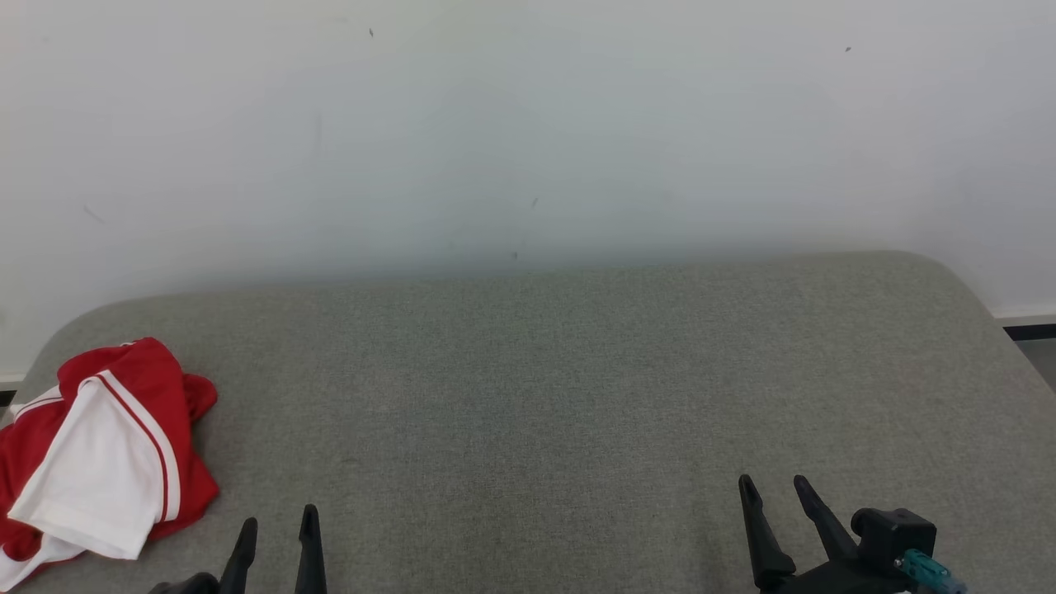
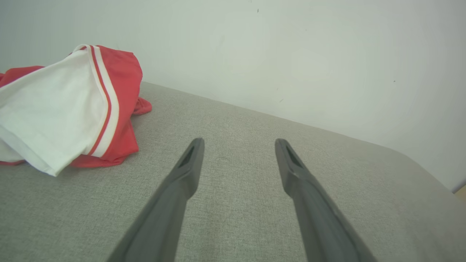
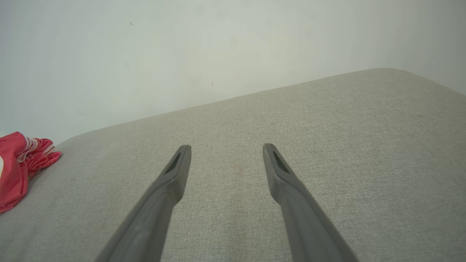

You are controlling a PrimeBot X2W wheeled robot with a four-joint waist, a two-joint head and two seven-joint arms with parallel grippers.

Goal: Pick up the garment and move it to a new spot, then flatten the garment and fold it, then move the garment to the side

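The garment (image 1: 99, 450) is a red and white piece with striped trim, lying crumpled at the far left of the grey padded surface (image 1: 528, 396). In the left wrist view the garment (image 2: 69, 109) lies up and to the left of my fingers, apart from them. My left gripper (image 1: 279, 520) stands open at the lower left, just right of the garment, with nothing between its fingers (image 2: 189, 160). My right gripper (image 1: 774, 488) is open at the lower right, far from the cloth. The right wrist view catches the garment (image 3: 22, 162) at its left edge.
A plain white wall (image 1: 528, 132) rises directly behind the grey surface. The surface's rounded far corners show at the left and at the right (image 1: 949, 280), with a dark floor strip (image 1: 1027, 332) beyond the right edge.
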